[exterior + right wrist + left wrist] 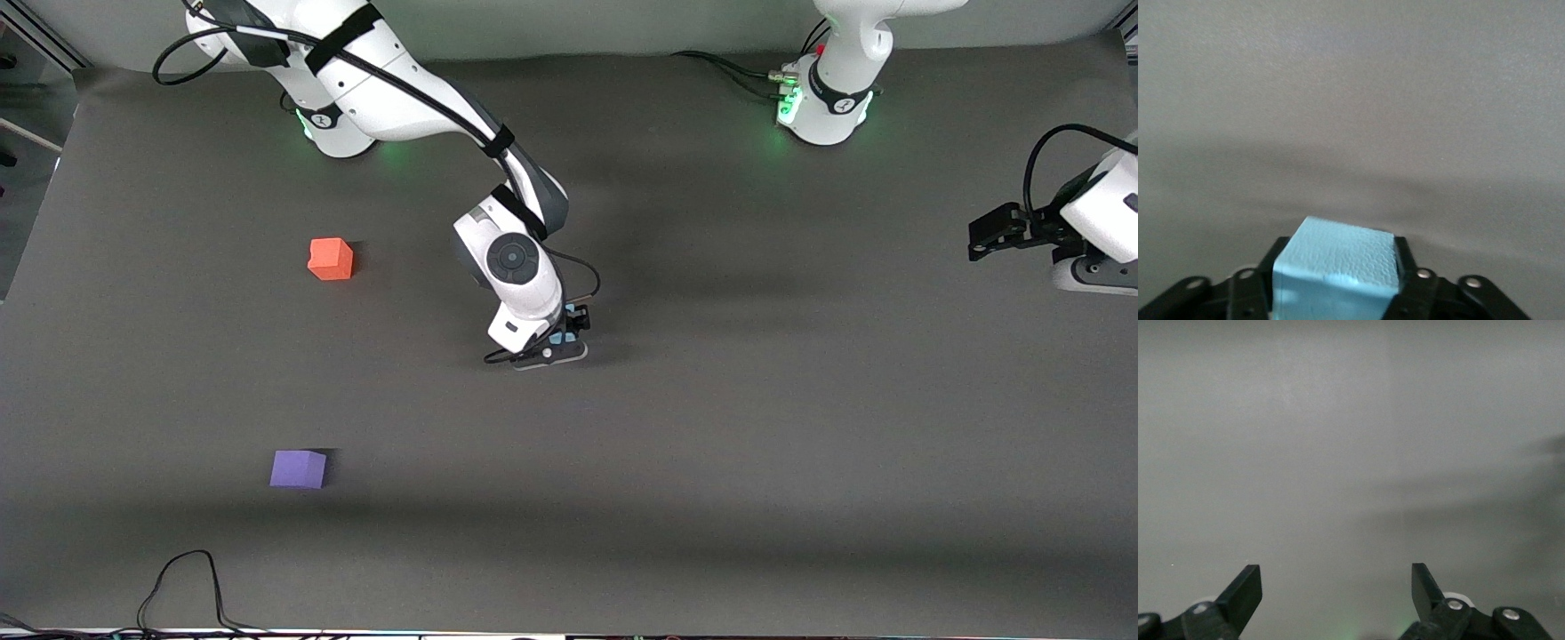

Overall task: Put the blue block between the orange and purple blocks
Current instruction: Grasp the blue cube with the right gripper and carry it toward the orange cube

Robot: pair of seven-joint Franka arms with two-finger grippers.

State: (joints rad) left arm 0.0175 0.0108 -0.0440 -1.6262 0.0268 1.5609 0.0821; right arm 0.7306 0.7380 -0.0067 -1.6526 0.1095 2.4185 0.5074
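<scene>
A: Start with the big picture. What is on the worktop (711,444)?

B: A wide grey worktop with two white arms. The right arm reaches down to the middle of it; the left arm waits up at its own end of the table, its left gripper (1337,590) over bare surface with the jaws standing wide apart and nothing between them.

A: And the cubes?

B: The orange block (330,259) sits toward the right arm's end. The purple block (298,468) is at that same end but nearer the front camera. They are well apart, with open space between them.

A: Where is the blue block?

B: The blue block (1336,275) is at the middle of the worktop, well apart from both others, right between the jaws of the right gripper (560,340). In the right wrist view the black fingers (1405,263) are closing in on its two side faces, but the jaws are not yet clamped on it. I'd judge it sits at worktop level, not lifted.

A: How will it handle?

B: It looks like matte foam with a pebbled skin: light, soft and grippy, not fragile. A hard squeeze could dent it. The flat side faces, low and centred, seem the best hold.
</scene>
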